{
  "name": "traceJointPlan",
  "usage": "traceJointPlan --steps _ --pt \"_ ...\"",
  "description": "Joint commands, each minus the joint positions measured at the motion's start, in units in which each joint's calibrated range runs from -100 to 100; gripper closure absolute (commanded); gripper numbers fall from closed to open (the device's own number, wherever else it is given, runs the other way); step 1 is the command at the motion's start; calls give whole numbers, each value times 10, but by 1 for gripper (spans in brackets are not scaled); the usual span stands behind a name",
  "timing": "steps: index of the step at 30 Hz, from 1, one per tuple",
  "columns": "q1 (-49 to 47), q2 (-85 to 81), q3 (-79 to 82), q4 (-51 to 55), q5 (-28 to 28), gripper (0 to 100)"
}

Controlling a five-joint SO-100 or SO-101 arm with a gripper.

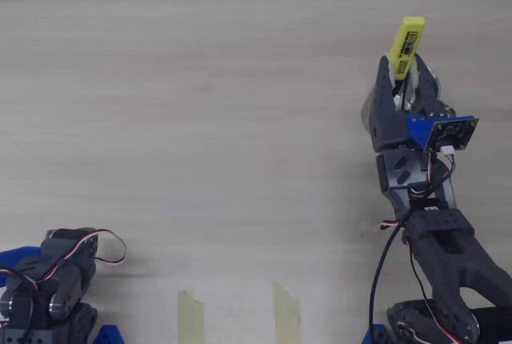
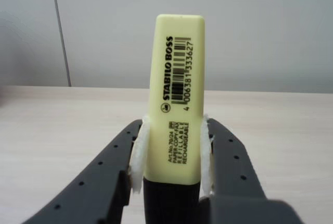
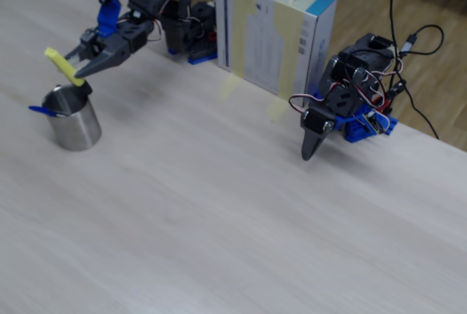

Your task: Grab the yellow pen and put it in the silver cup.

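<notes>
The tool (image 2: 171, 161) is clenched on the yellow pen (image 2: 176, 99), its two dark fingers (image 2: 99, 177) pressing white pads (image 2: 139, 156) against the pen's sides, one pad on each side. The wrist view shows the black barcode and lettering on the pen's face, and the pen's dark end sitting low between the fingers; it shows no cup.

The fixed view alone shows the silver cup (image 3: 73, 120) plainly: it stands upright on the desk (image 3: 219, 204), and the pen (image 3: 64, 66) hangs tilted above its rim, the dark end pointing down at the opening. Whether that end touches the rim I cannot tell. A blue thing (image 3: 42, 111) sticks out over the cup's rim on the left of that view.

From overhead the tool (image 1: 404, 88) and arm cover most of the cup (image 1: 370, 112), only a shiny edge showing, while the pen (image 1: 405, 46) juts past the fingers.

Counted: one pen held, one cup, two arms. The second arm (image 3: 343, 113) rests folded, well apart from the cup, beside an upright box (image 3: 273, 33) with tape strips. Overhead, two tape strips (image 1: 190, 316) lie on the desk (image 1: 200, 120).
</notes>
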Motion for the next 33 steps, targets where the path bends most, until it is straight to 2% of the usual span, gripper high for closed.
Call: traceJointPlan --steps 1,33 --pt "-4 1 -45 -11 4 96" --pt "-2 130 -131 -10 1 96"
